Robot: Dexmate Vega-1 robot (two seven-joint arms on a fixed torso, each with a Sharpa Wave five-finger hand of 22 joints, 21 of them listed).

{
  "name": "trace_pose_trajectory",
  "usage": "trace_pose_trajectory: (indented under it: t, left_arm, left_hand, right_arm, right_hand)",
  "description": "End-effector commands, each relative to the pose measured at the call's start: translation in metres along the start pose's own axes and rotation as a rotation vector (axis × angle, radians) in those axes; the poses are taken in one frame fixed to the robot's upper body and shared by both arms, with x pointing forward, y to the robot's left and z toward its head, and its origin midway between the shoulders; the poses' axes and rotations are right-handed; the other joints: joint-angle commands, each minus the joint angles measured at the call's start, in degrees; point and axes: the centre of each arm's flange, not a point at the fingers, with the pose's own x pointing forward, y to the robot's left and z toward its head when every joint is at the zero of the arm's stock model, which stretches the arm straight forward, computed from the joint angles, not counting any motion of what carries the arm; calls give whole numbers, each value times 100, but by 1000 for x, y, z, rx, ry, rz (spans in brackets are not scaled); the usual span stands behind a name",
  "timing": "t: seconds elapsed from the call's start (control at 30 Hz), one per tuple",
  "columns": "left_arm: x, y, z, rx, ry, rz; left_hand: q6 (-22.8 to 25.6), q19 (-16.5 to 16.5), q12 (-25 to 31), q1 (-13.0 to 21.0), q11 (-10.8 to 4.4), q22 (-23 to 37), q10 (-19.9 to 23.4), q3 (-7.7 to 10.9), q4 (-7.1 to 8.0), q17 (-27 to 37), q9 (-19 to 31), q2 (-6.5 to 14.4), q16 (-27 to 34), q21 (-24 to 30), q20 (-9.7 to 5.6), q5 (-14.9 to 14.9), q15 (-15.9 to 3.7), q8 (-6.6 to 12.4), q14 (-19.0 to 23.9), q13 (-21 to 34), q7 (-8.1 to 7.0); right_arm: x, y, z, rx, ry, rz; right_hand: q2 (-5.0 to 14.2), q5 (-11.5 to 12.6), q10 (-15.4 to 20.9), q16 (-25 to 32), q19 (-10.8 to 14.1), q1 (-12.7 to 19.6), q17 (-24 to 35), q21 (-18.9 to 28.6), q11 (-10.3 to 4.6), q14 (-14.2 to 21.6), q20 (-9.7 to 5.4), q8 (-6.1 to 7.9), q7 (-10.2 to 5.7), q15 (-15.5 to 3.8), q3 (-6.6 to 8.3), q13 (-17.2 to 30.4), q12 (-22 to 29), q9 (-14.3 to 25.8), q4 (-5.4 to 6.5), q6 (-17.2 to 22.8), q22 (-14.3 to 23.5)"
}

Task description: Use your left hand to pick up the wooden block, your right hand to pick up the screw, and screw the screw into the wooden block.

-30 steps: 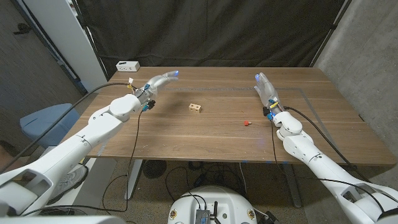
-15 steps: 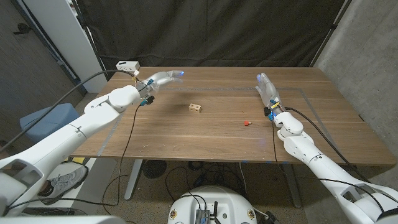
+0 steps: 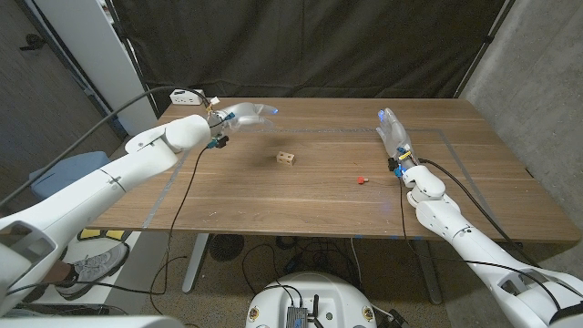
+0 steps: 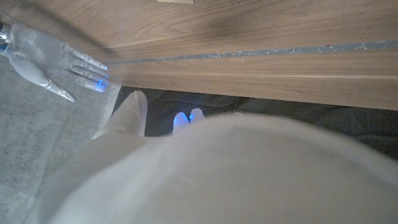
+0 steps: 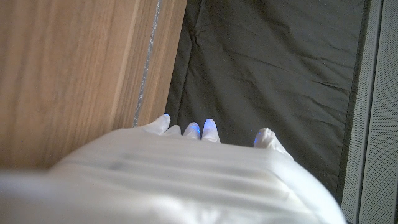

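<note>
A small wooden block [image 3: 286,158] with dark holes lies on the table's middle. A small red screw [image 3: 362,179] lies to its right, nearer the front. My left hand [image 3: 248,116] hovers over the far left part of the table, behind and left of the block, fingers stretched out and holding nothing. My right hand [image 3: 392,132] stands on the right side, behind and right of the screw, fingers straight and empty. In the left wrist view the back of my left hand [image 4: 205,168] shows, with the right hand [image 4: 50,56] beyond it. The right wrist view shows my right hand [image 5: 186,168] by the table [image 5: 74,68].
A white box [image 3: 185,95] sits at the table's far left corner, close to my left arm. A black curtain [image 3: 310,46] hangs behind the table. A thin grey line [image 3: 437,130] runs across the tabletop. A blue seat [image 3: 64,169] stands left of the table.
My left arm has reached farther over the table, carrying its hand a little right and toward the back. The right arm, block and screw have not moved.
</note>
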Motion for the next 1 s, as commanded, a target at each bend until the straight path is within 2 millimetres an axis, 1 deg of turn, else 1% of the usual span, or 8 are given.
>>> trace_pose_trajectory:
  t: [0.03, 0.13, 0.2, 0.53, 0.57, 0.77, 0.87, 1.0]
  left_arm:
    - [6, 5, 27, 203, 4, -41]
    - [7, 5, 33, 237, 11, -55]
    - [7, 3, 39, 292, 13, -62]
    - [12, -7, 63, 486, 29, -68]
    - [13, -8, 66, 509, 38, -63]
    - [15, -10, 75, 567, 63, -76]
    - [17, -12, 78, 590, 89, -92]
    - [22, -13, 81, 609, 118, -124]
  left_hand:
    - [191, -31, 61, 214, 9, 16, 156, -32, 14, 8, 13, -79, 68, 20, -4, -67, -26, 73, 85, 39, -16]
    - [274, -42, 89, 335, 2, 18, 266, -49, 19, 9, 16, -160, 80, 19, -4, -97, -43, 96, 153, 46, -40]
    - [327, -61, 111, 438, -54, 20, 359, -61, 25, 9, 18, -216, 83, 16, 17, -111, -66, 106, 194, 51, -47]
    - [475, -160, 124, 792, -179, 21, 534, -70, 42, 8, 18, -309, 89, -1, 103, -114, -152, 119, 318, 57, -161]
    - [492, -187, 124, 848, -143, 21, 562, -75, 45, 8, 18, -325, 85, -6, 120, -113, -160, 116, 329, 57, -176]
    - [504, -298, 118, 982, -185, 21, 617, -91, 52, 8, 16, -367, 72, -29, 189, -111, -145, 96, 335, 58, -201]
    - [444, -403, 79, 1101, -140, 22, 586, -114, 65, 9, 14, -400, 40, -39, 247, -113, -95, 46, 271, 60, -191]
    - [325, -557, 20, 1218, -170, 24, 512, -153, 86, 12, 14, -429, 15, -51, 329, -118, -49, -31, 188, 65, -161]
  right_arm:
    - [0, -7, -3, 13, -9, -5]
    - [0, -8, -2, 17, -12, 2]
    - [-1, -9, -2, 16, -11, 4]
    - [1, -16, -2, 17, -10, 2]
    - [2, -16, -2, 17, -10, 2]
    - [2, -18, -3, 21, -7, 2]
    - [1, -18, -3, 23, -7, 1]
    - [-1, -19, -4, 26, -6, -5]
  right_hand:
    - [-39, 25, 15, 30, 20, 41, 10, 52, -60, -27, -101, 29, -31, -17, 34, 12, 33, 15, -13, 26, 25]
    - [-48, 24, 13, 31, 17, 38, 11, 50, -63, -28, -96, 28, -27, -15, 33, 12, 32, 15, -16, 24, 25]
    - [-52, 23, 17, 31, 15, 38, 11, 50, -72, -28, -95, 30, -30, -20, 33, 13, 33, 15, -18, 26, 25]
    - [-57, 22, 20, 31, 17, 43, 10, 49, -65, -29, -92, 31, -35, -27, 43, 13, 33, 15, -31, 27, 25]
    - [-57, 22, 23, 31, 17, 43, 10, 49, -65, -30, -92, 31, -31, -27, 44, 13, 34, 15, -31, 27, 25]
    - [-59, 21, 25, 32, 18, 41, 11, 49, -71, -29, -92, 30, -34, -26, 49, 13, 34, 15, -35, 25, 25]
    - [-60, 21, 23, 32, 18, 41, 11, 49, -68, -29, -92, 31, -33, -24, 50, 13, 33, 15, -37, 27, 25]
    - [-60, 21, 25, 32, 19, 40, 12, 49, -62, -32, -97, 33, -37, -23, 54, 13, 33, 15, -39, 30, 25]
